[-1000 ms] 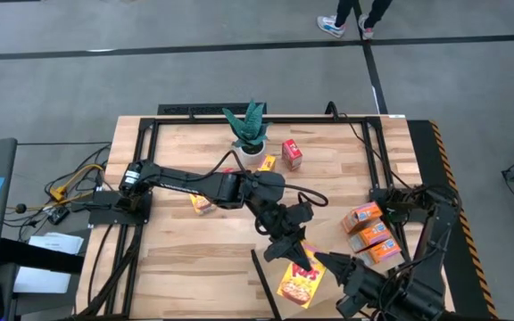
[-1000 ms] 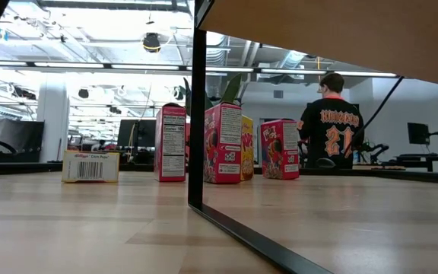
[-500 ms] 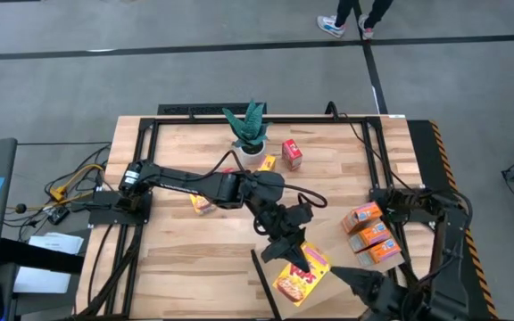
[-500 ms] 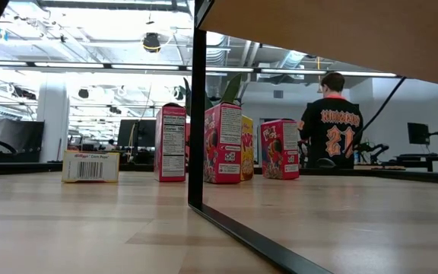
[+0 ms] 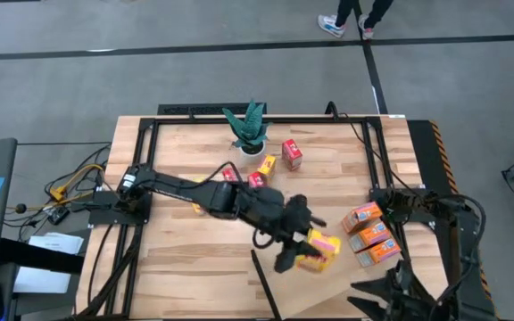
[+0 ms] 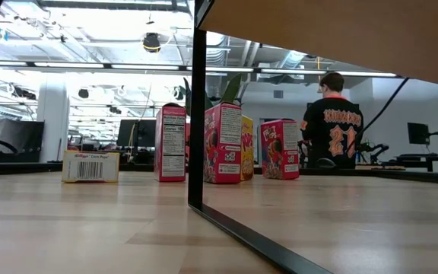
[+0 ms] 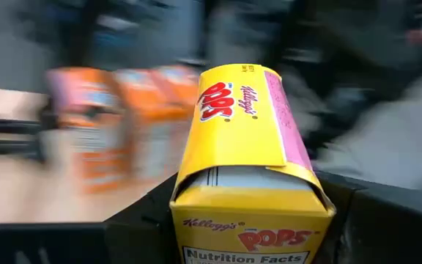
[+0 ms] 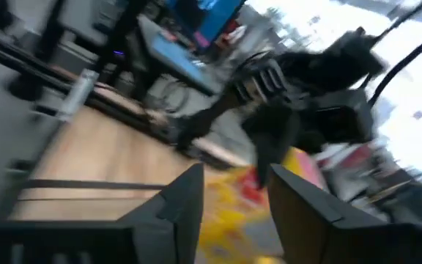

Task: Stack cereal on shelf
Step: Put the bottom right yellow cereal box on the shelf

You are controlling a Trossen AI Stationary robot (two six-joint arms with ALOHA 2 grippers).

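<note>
Left wrist view: left gripper [image 7: 249,242] clamped on a yellow cereal box [image 7: 249,139], lifted mid-table just before the shelf [image 5: 324,308]; carrying step in hand; next, lowering upright onto that board; right gripper [image 8: 229,192] parted, empty, near edge.

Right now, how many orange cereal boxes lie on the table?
None in view; 3 stand side by side on the raised shelf. Others may hide behind the arms.
</note>
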